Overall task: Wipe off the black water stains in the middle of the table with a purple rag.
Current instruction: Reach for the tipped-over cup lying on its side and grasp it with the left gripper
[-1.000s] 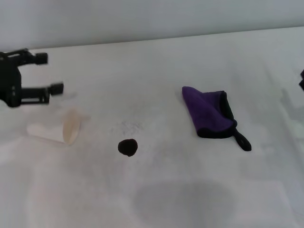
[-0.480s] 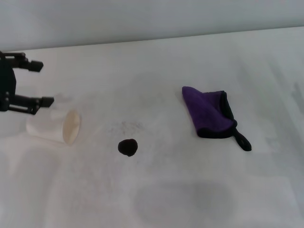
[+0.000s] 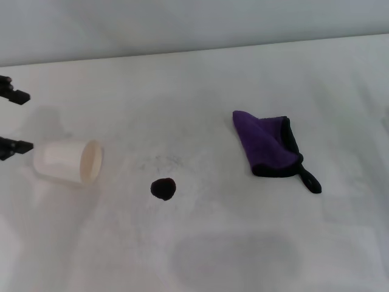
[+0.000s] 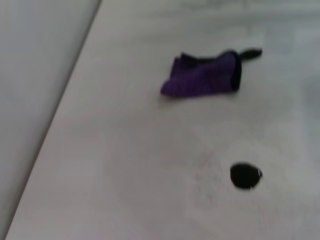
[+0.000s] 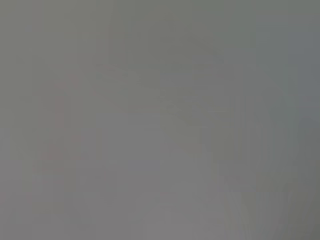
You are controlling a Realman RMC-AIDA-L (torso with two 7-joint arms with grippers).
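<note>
Fingers [image 3: 15,121] of my left gripper [image 3: 12,121] spread at 9 o'clock, holding nothing; right unseen. Purple rag [image 3: 267,146] untouched at 3 o'clock, stain [image 3: 163,188] unwiped.

On the table [image 3: 243,243]: one purple rag [image 3: 265,145], one black water stain [image 3: 163,188], one white paper cup [image 3: 67,162].

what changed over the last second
The left gripper has pulled back to the robot's left, open, with only its fingertips at the head view's edge. The paper cup, black stain and purple rag lie where they were.
</note>
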